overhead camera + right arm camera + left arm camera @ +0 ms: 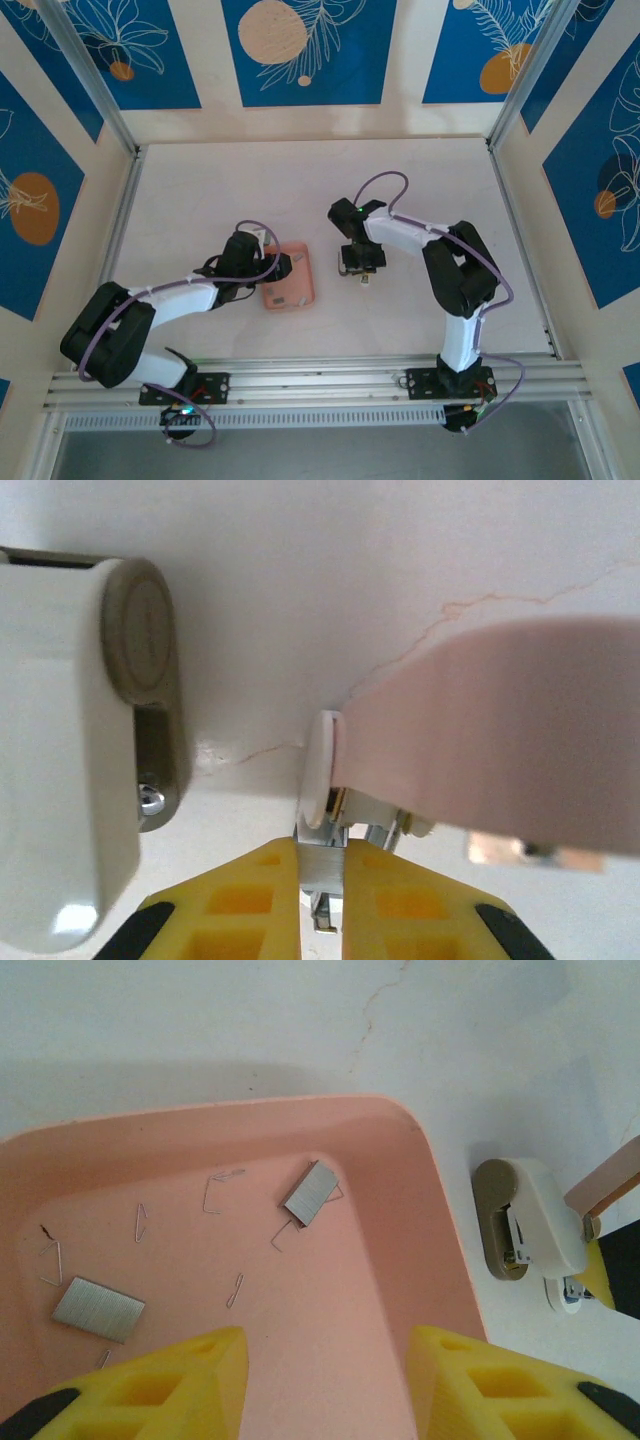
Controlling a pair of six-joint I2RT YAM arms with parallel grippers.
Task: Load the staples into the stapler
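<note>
The pink tray holds four short grey strips of staples and several loose bent ones. My left gripper hangs open over the tray's far half, its right finger above the tray's right wall. In the top view it sits at the tray's left edge. A pinkish stapler lies open beside a closed white one on the table right of the tray, its arm swung up. My right gripper is shut on a grey strip of staples, held at the metal channel beside the stapler's white round cap.
The white stapler body with its taupe end lies close on the left of my right gripper. Both grippers work mid-table, a short gap apart. The aluminium rail runs along the near edge.
</note>
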